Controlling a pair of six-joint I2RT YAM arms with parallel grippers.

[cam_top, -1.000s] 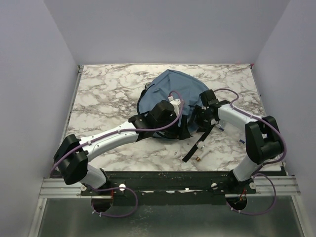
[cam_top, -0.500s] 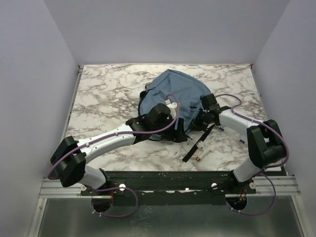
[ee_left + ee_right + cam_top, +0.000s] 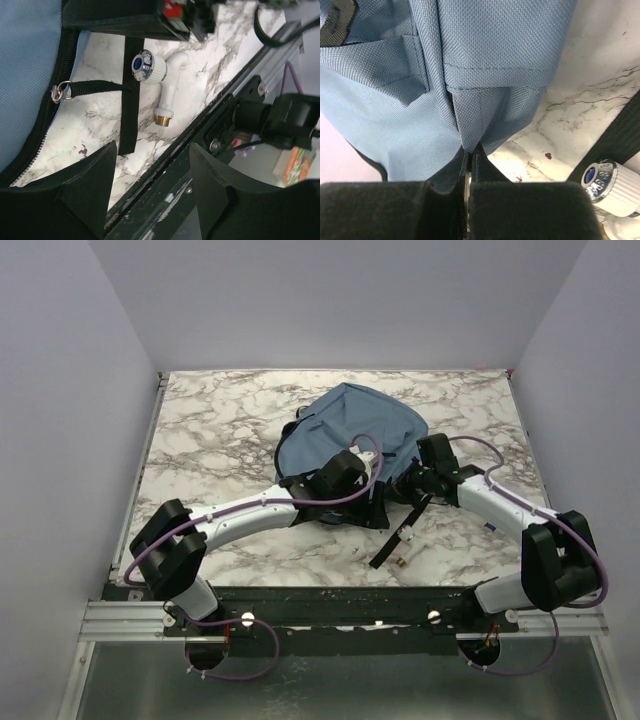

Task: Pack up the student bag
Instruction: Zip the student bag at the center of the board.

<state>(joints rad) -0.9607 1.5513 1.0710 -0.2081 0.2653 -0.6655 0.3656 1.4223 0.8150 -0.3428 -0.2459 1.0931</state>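
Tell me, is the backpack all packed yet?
Not far along. Done: nothing looks packed, and a white tap fitting lies on the marble table beside a black strap. In hand: the right gripper pinches the student bag by its blue fabric, and the left gripper hangs open near the zipper. Left: probably putting the fitting inside and zipping up.

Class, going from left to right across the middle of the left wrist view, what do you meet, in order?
blue backpack → zipper-pull ring → black webbing strap → white tap with brass end → black rail at the table edge
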